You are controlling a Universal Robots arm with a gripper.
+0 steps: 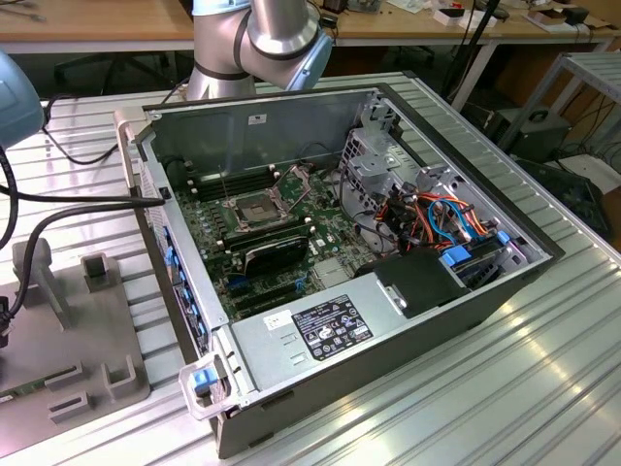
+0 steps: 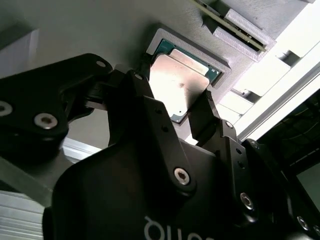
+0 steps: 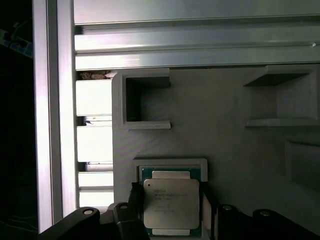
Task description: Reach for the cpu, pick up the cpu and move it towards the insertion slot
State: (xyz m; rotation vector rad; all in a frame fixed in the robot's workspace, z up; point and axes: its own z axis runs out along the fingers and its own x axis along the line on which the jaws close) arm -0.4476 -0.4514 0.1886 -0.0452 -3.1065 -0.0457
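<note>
The cpu (image 3: 171, 202) is a thin square chip with a pale silver face on a green base. It lies in the shallow recess of a grey holder plate (image 3: 220, 145). In both wrist views my gripper (image 3: 171, 200) has its black fingers (image 3: 136, 212) pressed against two opposite edges of the chip. The cpu (image 2: 182, 82) sits between the fingers (image 2: 204, 112) of the gripper (image 2: 175, 100), level with the holder's rim. The insertion slot (image 1: 254, 207), dark-centred with silver brackets, is on the motherboard inside the open computer case (image 1: 456, 291), to the exterior view's right of the holder plate (image 1: 68, 340).
The arm's base (image 1: 257, 39) stands behind the case. Black cables (image 1: 58, 209) run over the aluminium table (image 1: 543, 388). Raised grey brackets (image 3: 145, 102) stand on the holder plate. Inside the case are a black ribbed block (image 1: 277, 254), a metal drive cage (image 1: 374, 160) and coloured wires (image 1: 437, 218).
</note>
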